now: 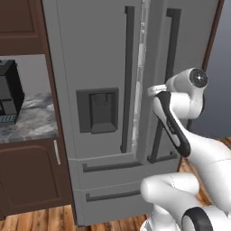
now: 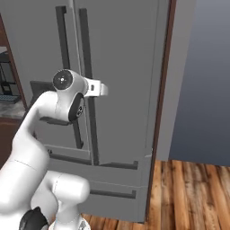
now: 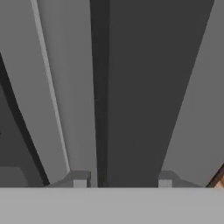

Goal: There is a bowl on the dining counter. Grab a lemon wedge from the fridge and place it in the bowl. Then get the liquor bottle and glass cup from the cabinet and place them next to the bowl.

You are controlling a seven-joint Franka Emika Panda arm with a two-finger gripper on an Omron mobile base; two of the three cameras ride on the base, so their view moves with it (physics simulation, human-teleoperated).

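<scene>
The wooden plank floor (image 2: 188,193) ran beneath the grey fridge (image 1: 99,54), which stood directly on it, straight ahead of the hand. A brown base cabinet (image 1: 27,176) also stood on the floor, off to the hand's left. That cabinet carried a marbled grey counter (image 1: 31,119), and a black appliance (image 1: 9,92) rested on the counter, well apart from the hand.

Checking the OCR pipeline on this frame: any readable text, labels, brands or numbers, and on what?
None readable.
Fridge: plain grey doors, no brand mark or label visible.
Water dispenser in the left door: no visible lettering.
Black appliance on the counter: pale strip low on its front, too small and blurred to read.
Robot arm: a round joint cap, no text.
</scene>
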